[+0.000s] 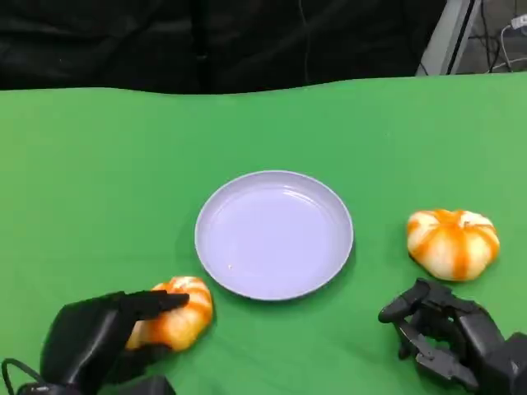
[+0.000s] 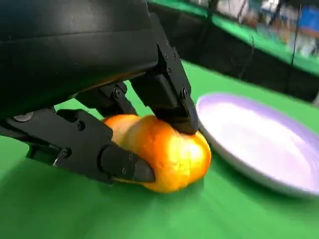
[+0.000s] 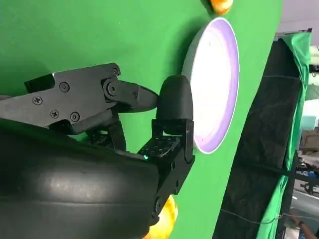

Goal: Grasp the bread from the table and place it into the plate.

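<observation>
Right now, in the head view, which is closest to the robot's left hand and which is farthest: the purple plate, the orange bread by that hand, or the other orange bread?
1. The orange-and-white striped bread roll at lower left, with the black left hand closing around it.
2. The round pale purple plate, in the middle of the table.
3. The second orange-and-white striped bread roll, far across at the right, beside the right hand.

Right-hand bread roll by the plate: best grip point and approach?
Grip the bread roll across its rounded sides, coming down from above with the right hand, probably. It sits as a low dome on the table, clear of the plate, sides exposed.
</observation>
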### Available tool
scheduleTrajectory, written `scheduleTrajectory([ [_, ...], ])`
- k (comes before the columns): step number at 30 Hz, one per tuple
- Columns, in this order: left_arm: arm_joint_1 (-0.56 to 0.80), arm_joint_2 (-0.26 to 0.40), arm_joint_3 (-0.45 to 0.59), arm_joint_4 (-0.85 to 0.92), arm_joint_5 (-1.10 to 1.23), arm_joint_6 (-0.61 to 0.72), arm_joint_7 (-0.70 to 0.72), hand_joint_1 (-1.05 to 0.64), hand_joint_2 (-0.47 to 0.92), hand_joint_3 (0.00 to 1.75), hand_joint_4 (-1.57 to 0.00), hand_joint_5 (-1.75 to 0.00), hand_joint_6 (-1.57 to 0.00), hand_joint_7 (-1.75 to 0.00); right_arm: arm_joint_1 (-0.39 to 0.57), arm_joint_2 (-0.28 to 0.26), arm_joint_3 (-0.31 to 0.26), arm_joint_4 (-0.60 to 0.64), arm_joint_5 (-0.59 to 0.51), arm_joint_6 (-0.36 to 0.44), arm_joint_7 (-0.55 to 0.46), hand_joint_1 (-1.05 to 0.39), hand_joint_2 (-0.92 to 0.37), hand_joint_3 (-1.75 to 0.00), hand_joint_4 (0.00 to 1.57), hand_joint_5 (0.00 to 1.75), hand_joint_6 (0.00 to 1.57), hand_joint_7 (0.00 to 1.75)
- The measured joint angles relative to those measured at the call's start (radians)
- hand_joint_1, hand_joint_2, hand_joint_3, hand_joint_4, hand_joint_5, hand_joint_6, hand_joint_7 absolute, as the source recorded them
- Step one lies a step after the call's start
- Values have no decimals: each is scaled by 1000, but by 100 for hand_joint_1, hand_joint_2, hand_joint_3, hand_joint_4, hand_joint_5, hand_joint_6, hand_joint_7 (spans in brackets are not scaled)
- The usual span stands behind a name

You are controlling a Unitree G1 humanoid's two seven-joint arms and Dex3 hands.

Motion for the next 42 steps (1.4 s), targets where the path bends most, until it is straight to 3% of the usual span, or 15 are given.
scheduleTrajectory([
  [2,-13,-2,-3,28,2,-13,31,-19,56,85,-115,-113,-145,-17,0,0,0,0,0,0,0,-25,-92,-48,63,173,71,114],
  [3,-18,-3,-4,37,2,-17,41,-19,54,87,-107,-130,-141,-28,0,0,0,0,0,0,0,-25,-92,-48,64,173,71,114],
  [4,-22,-4,-4,45,2,-20,52,-20,52,91,-101,-141,-126,-58,0,0,0,0,0,0,0,-25,-92,-48,64,173,71,114],
  [6,-28,-10,-5,59,5,-24,79,-19,50,95,-100,-146,-114,-83,0,0,0,0,0,0,0,-24,-92,-48,65,173,71,114],
  [9,-25,-15,-5,63,6,-28,113,-18,49,97,-98,-149,-109,-90,0,0,0,1,1,0,1,-24,-92,-48,65,174,72,115],
  [13,-17,-15,-4,62,9,-28,142,-18,46,102,-86,-170,-99,-109,-3,1,0,7,2,-1,1,-24,-92,-48,65,174,72,115],
  [22,49,-9,39,-41,6,3,152,-19,40,114,-106,-139,-108,-92,-18,4,-1,21,2,-1,-1,-24,-92,-48,65,175,71,113],
  [26,79,-6,66,-124,7,17,151,-19,36,120,-105,-143,-110,-89,-21,6,-1,25,1,-1,-7,-24,-92,-48,64,175,71,113],
  [28,88,-5,75,-156,11,23,151,-19,34,123,-91,-166,-104,-103,-22,7,0,26,1,-1,-9,-23,-92,-49,64,175,71,113],
  [31,102,-6,83,-210,28,35,151,-18,34,126,-85,-174,-100,-111,-24,8,1,31,1,-5,-9,-23,-92,-49,63,175,71,113],
  [36,111,-14,102,-264,21,34,150,-16,32,132,-85,-172,-99,-114,-25,9,1,33,1,-5,-9,-24,-92,-48,63,175,71,113],
  [42,89,-15,111,-277,-5,18,132,-17,33,131,-95,-159,-105,-105,-25,9,2,33,-1,-5,-15,-24,-92,-48,64,175,71,114],
])
